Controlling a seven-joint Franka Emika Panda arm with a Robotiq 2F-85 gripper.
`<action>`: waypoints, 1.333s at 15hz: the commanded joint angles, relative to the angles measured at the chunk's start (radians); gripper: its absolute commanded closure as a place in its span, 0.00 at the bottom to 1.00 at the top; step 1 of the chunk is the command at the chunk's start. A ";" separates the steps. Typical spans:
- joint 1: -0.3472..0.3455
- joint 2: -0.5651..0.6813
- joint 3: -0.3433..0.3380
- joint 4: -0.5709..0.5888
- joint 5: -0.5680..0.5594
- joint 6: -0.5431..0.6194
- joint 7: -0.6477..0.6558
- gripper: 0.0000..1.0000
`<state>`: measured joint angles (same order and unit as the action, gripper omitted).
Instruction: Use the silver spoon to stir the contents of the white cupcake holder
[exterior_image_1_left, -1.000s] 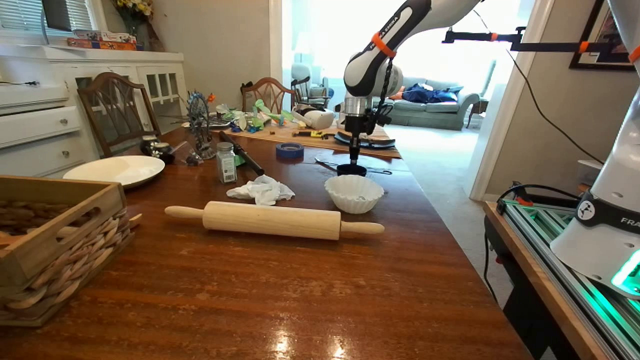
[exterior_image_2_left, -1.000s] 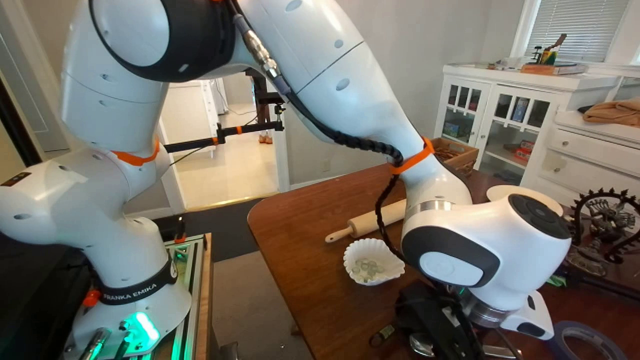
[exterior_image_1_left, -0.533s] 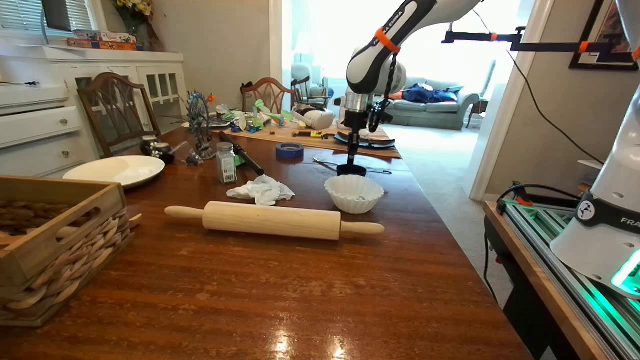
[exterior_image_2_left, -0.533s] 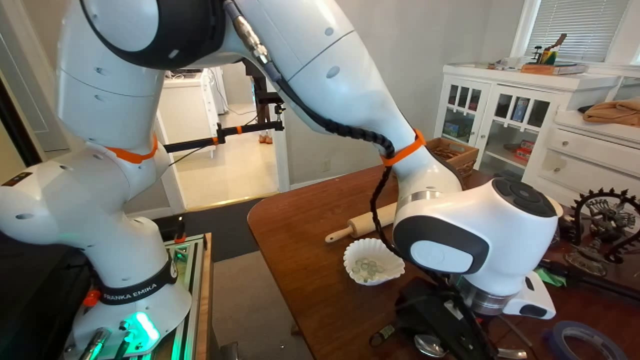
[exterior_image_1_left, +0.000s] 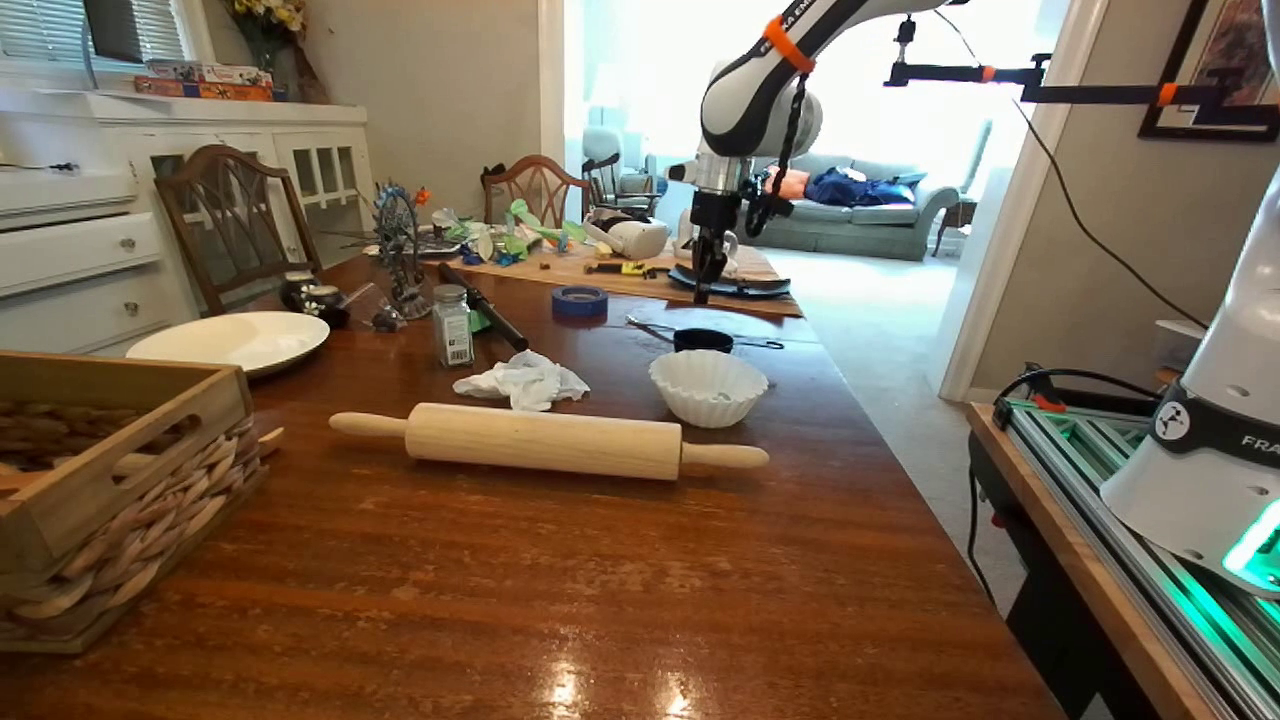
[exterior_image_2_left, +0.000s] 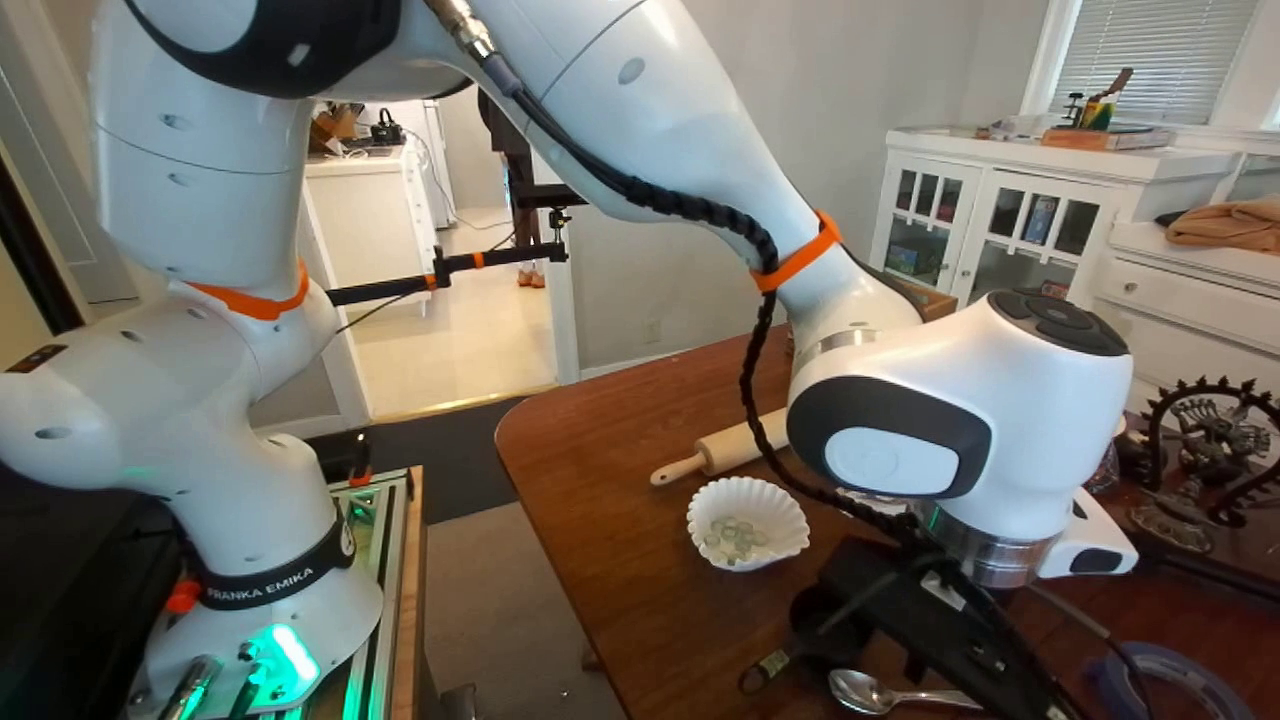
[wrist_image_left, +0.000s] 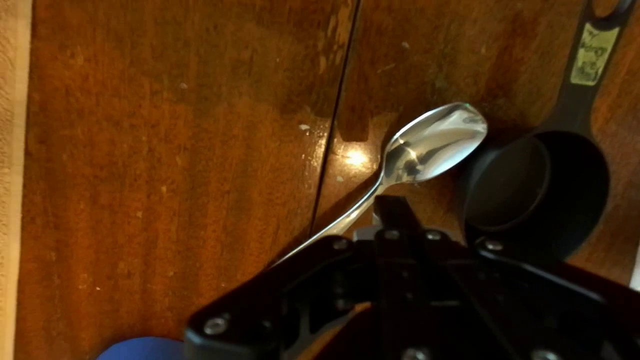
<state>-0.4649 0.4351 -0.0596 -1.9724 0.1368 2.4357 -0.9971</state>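
I see the claw (wrist_image_left: 391, 202) hanging over the table (exterior_image_1_left: 600, 560), clenched, with its two fingers pressed against each other. The silver spoon (wrist_image_left: 422, 152) lies on the table down below the claw. In the wrist view, the spoon's neck is just past the claw's tip, and its handle runs back under the claw. The shiny scoop part points ahead of the claw, close to a black cup (wrist_image_left: 537, 182) on the right. The cup's handle has a yellowish label (wrist_image_left: 594, 54) on it.

In an exterior view, the white cupcake holder (exterior_image_1_left: 709, 388) is in front of the claw, past the black cup. It stands upright and its side is all wavy. Some see-through round bits (exterior_image_2_left: 735, 540) lie in the bottom of it. A wooden rolling pin (exterior_image_1_left: 545, 441) lies in front of the claw too, farther off than the white cupcake holder. A scrunched white wad (exterior_image_1_left: 525, 381) is in front and to the left of the claw; paper or cloth, I can't tell. A roll of blue tape (exterior_image_1_left: 580, 302) is left of the claw, near it.
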 joint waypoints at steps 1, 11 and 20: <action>0.044 0.019 -0.030 0.039 0.051 -0.028 0.181 1.00; 0.089 0.120 -0.056 0.145 0.087 0.053 0.717 0.72; 0.142 0.168 -0.133 0.201 0.087 0.032 1.125 0.05</action>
<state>-0.3458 0.5751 -0.1722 -1.8023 0.2237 2.4768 0.0384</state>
